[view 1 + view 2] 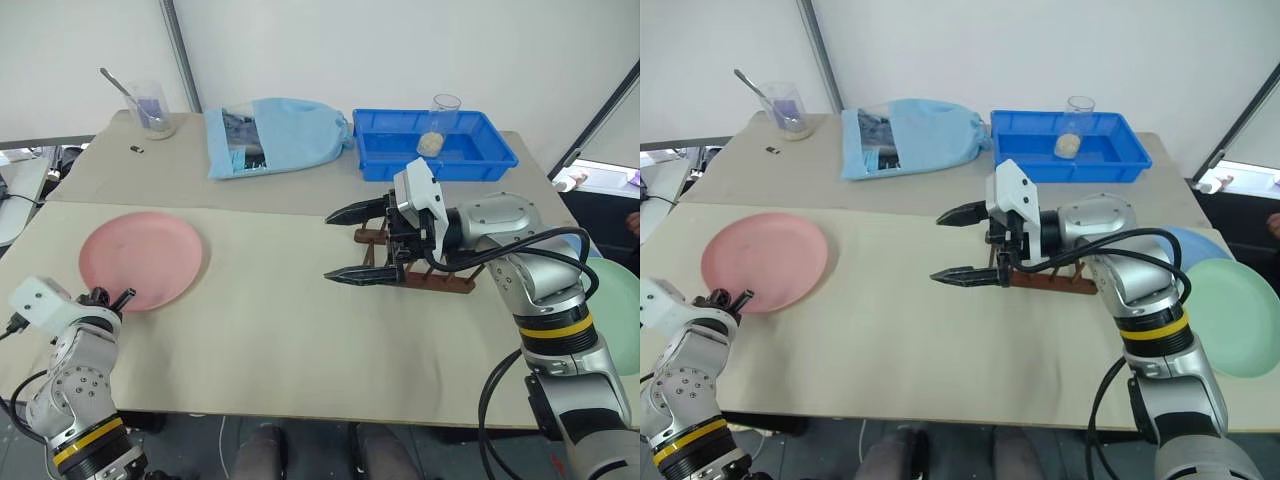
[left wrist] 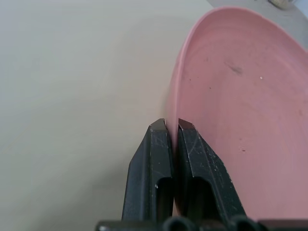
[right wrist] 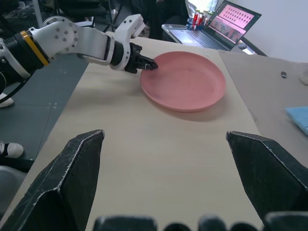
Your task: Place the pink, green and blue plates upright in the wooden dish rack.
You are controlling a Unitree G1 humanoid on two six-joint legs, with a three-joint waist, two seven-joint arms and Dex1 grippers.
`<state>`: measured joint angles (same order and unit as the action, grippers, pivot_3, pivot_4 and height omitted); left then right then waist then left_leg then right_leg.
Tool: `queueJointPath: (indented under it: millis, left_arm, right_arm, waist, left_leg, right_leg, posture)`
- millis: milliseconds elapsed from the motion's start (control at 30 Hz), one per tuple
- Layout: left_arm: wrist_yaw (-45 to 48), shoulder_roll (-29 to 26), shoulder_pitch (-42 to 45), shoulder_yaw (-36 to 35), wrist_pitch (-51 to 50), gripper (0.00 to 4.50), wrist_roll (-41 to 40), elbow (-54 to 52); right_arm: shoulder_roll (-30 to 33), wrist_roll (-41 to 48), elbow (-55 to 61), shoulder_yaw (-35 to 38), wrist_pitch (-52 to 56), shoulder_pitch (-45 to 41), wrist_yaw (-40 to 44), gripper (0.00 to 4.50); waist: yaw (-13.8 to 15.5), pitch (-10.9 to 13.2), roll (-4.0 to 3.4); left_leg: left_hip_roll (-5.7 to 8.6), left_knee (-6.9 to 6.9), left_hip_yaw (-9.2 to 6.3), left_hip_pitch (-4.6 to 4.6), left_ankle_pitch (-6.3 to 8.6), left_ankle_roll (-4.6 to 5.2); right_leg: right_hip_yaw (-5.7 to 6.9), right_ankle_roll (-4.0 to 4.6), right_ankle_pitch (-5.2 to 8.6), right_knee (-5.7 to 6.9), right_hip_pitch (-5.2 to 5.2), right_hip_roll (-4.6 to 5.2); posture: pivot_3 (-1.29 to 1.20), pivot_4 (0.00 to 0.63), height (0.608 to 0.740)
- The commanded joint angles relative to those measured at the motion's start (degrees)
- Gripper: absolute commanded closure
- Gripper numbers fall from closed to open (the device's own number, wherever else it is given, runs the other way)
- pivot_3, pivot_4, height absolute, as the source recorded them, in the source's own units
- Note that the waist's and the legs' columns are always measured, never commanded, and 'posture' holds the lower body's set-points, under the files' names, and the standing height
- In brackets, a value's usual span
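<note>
The left gripper (image 3: 148, 64) pinches the near rim of the pink plate (image 1: 140, 259) lying flat on the table (image 1: 270, 340), while the right gripper (image 1: 360, 243), fingers spread wide, hangs before the wooden dish rack (image 1: 1048, 278), near the blue tray (image 1: 435, 145).

Rack (image 1: 1045, 277): mostly hidden behind right arm. Blue plate (image 1: 1195, 245): overlapped by green plate (image 1: 1232, 318), itself cut by frame edge. Tray (image 1: 1030, 133) contents: a clear cup with some tan grainy stuff in it.
</note>
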<state>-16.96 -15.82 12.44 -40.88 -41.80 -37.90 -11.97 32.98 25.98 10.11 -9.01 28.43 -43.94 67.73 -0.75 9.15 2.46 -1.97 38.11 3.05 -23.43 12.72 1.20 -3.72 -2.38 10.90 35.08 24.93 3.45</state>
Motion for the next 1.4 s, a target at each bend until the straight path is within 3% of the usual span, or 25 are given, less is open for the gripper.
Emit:
queueJointPath:
  millis: [33,233,367,667,833,1033,1133,1333,1367,1400]
  left_arm:
    - [-1.45,-0.43,5.03,5.5,-1.9,4.47,0.14,-6.27]
    - [-3.91,1.82,17.03,13.0,-6.78,4.47,-1.09,-8.12]
    - [-4.82,3.94,22.5,16.44,-9.25,4.47,-1.11,-7.35]
    - [-4.99,6.46,28.13,17.34,-12.1,4.47,-1.56,-5.37]
    - [-5.71,7.18,29.41,15.82,-13.9,4.5,-2.63,-5.56]
    - [-7.12,7.5,29.6,14.14,-16.66,4.5,-4.49,-5.79]
    - [-7.99,6.93,29.95,12.0,-20.15,3.36,-6.92,-6.14]
    - [-6.2,-0.77,30.63,2.91,-35.09,0.43,-19.63,-5.23]
    - [-3.14,-4.31,30.31,2.07,-37.48,0.06,-22.1,-4.44]
    - [0.46,-7.83,29.8,1.91,-38.79,0.06,-23.85,-3.93]
  right_arm:
    - [-0.48,-1.98,0.54,0.92,-5.12,-0.03,-1.26,0.0]
    - [-5.64,-13.26,-3.62,-4.97,-14.6,-2.52,-7.96,0.0]
    - [-10.5,-26.48,-11.09,-11.48,-22.78,-7.12,-16.46,0.0]
    - [-13.72,-46.08,-28.57,-20.54,-38.78,-15.53,-27.09,0.0]
    - [-14.95,-51.53,-35.1,-21.45,-43.15,-17.86,-32.55,1.49]
    - [-17.08,-55.5,-41.45,-21.4,-45.97,-18.94,-39.11,3.59]
    - [-17.37,-56.82,-43.38,-21.19,-47.57,-19.14,-41.18,4.5]
    - [-16.68,-58.12,-46.47,-20.88,-49.94,-19.8,-44.52,4.5]
    - [-16.49,-58.13,-47.04,-20.69,-50.26,-19.96,-44.98,4.5]
    - [-16.33,-58.12,-47.48,-20.49,-50.53,-20.1,-45.31,4.5]
  waist:
    - [0.17,0.0,0.0]
    - [-0.14,0.0,0.16]
    - [-1.31,0.01,0.16]
    - [-1.53,0.02,0.17]
    - [-1.53,0.04,0.2]
    - [-1.78,0.04,0.2]
    - [-1.77,0.04,0.2]
    - [-2.08,0.04,0.2]
    - [-2.15,0.05,0.19]
    - [-2.33,0.07,0.2]
  left_leg:
    - [0.0,0.0,-0.01,-0.05,0.0,0.0]
    - [0.07,0.01,0.01,-0.32,-0.35,0.06]
    - [0.04,-0.03,0.08,-0.32,-0.36,0.08]
    - [0.1,-0.2,-0.02,-0.4,-0.37,0.06]
    - [0.1,-0.21,-0.04,-0.44,-0.36,0.06]
    - [0.07,-0.21,-0.1,-0.42,-0.36,0.05]
    - [0.08,-0.21,-0.13,-0.42,-0.37,0.05]
    - [0.06,-0.22,-0.49,-0.42,-0.37,0.05]
    - [0.06,-0.22,-0.56,-0.42,-0.37,0.05]
    - [0.06,-0.22,-0.61,-0.42,-0.37,0.04]
  right_leg:
    - [0.02,-0.01,-0.01,0.0,0.03,0.0]
    - [0.01,-0.14,-0.24,-0.08,0.16,-0.02]
    - [-0.05,-0.16,-0.25,-0.03,0.31,-0.09]
    - [-0.05,-0.17,-0.28,-0.04,0.39,-0.06]
    - [-0.04,-0.19,-0.3,-0.07,0.42,-0.04]
    - [-0.04,-0.18,-0.31,-0.02,0.42,-0.05]
    - [-0.03,-0.18,-0.3,-0.01,0.42,-0.05]
    - [-0.03,-0.19,-0.31,0.02,0.45,-0.06]
    - [-0.03,-0.19,-0.31,0.04,0.45,-0.06]
    - [-0.03,-0.19,-0.31,0.06,0.46,-0.08]
  posture:
    - [0.0,0.15,0.74]
    - [0.0,0.15,0.74]
    - [0.0,0.15,0.74]
    - [0.0,0.15,0.74]
    - [0.0,0.15,0.74]
    - [0.0,0.15,0.74]
    - [0.0,0.15,0.74]
    - [0.0,0.15,0.74]
    - [0.0,0.15,0.74]
    - [0.0,0.15,0.74]
